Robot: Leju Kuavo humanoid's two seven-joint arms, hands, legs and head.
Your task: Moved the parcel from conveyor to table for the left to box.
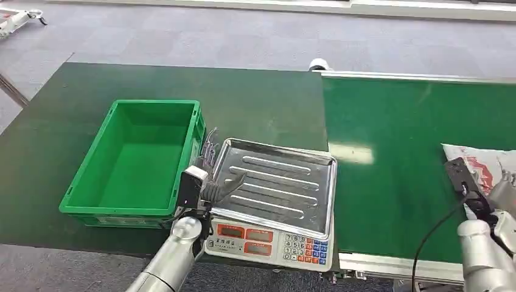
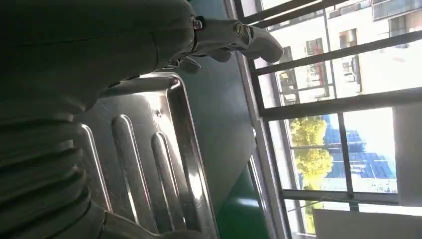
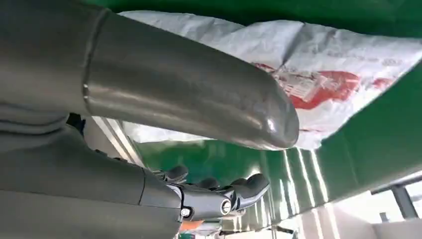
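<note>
The parcel (image 1: 484, 167) lies on the belt (image 1: 395, 158) at 3 o'clock, not yet gripped. The right hand (image 3: 219, 196), fingers spread and empty, sits just beside it, seemingly reaching. Next: close on it, carry it to the worktop (image 1: 73, 109). The left hand (image 1: 222, 182) hovers spread over the tray (image 1: 274, 182).

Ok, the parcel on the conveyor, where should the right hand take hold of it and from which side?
Probably at the near left edge of the white parcel, which lies flat on the green conveyor belt. The right hand is already beside that edge, open. The bag looks soft and crinkled, so coming in low from the robot's side and pinching a fold of its edge seems easier than grabbing from above.
</note>
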